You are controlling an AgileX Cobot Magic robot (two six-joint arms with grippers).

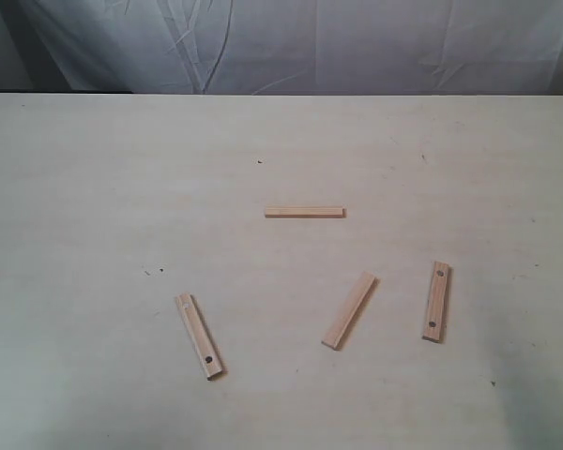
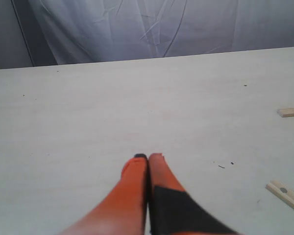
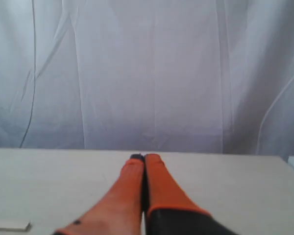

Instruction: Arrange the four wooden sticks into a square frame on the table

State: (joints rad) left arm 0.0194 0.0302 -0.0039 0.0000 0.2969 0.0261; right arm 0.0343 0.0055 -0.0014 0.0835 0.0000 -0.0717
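Creased pale-grey cloth (image 1: 281,42) hangs behind a wide cream tabletop (image 1: 94,206) with faint wood grain, and on it the job looks not yet begun. The four short flat pale-wood sticks lie scattered and well apart, none touching another, so no corner of a square frame exists. A plain crosswise stick (image 1: 305,212) lies near the middle. A slanted stick with a dark hole (image 1: 199,335) lies toward the left, a plain diagonal stick (image 1: 349,310) lies right of it, and a two-holed stick (image 1: 436,301) lies farthest right. The left gripper (image 2: 148,157) has its orange fingers pressed together on nothing, over bare table, and the right gripper (image 3: 144,157) is likewise closed and empty. Neither arm shows in the exterior view. By my reading all four placements remain. No brand, label or writing can be read anywhere.
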